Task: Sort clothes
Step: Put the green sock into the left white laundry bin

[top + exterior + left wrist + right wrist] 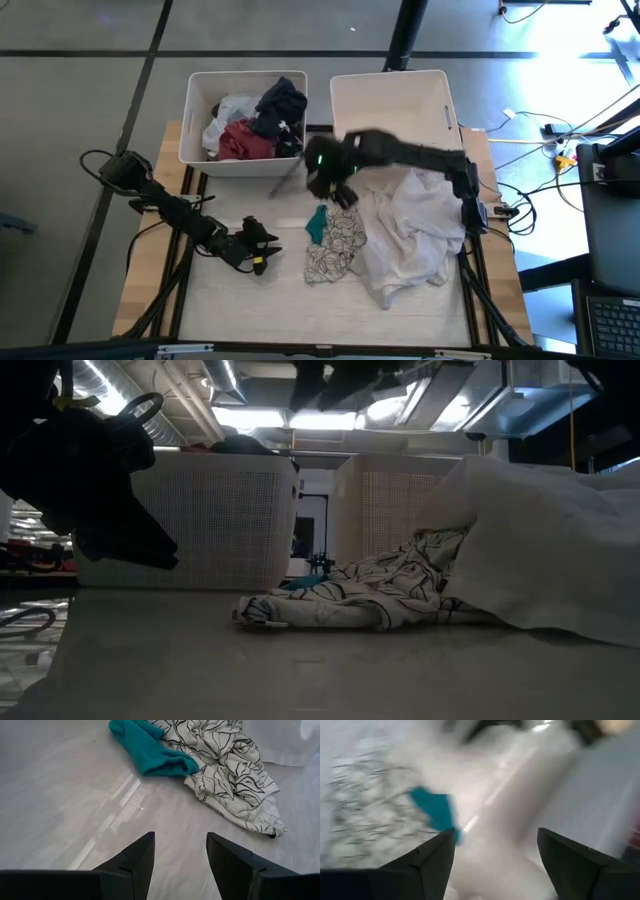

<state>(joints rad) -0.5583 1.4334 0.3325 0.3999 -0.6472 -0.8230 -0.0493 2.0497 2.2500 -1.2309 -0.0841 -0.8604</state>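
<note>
Left gripper (262, 250): set low near the worktop's left-middle, well apart from the clothes; its fingers (132, 862) are spread with nothing between them, pointed toward the teal piece.
Left bin (193, 120): placed at the far edge, left of centre; dark, maroon and white garments are already held in it.
Teal piece (317, 224): laid near the worktop's centre, touching the patterned cloth; it is small, soft and light, and is judged easiest to pinch at its free rounded end, clear of the cloth beside it.
Patterned cloth (336, 247): crumpled flat just right of the teal piece; thin and limp, it is likely to trail and drag neighbours unless a raised fold near its middle is taken.
Right gripper (338, 190): held above the teal piece, near the far-centre; its fingers (427, 862) are parted and nothing is gripped.
Right bin (440, 95): placed at the far edge, right of centre; nothing can be seen inside.
White garment (415, 235): heaped over the worktop's right side, overlapping the patterned cloth's edge; bulky but light, best gathered at a high fold.
</note>
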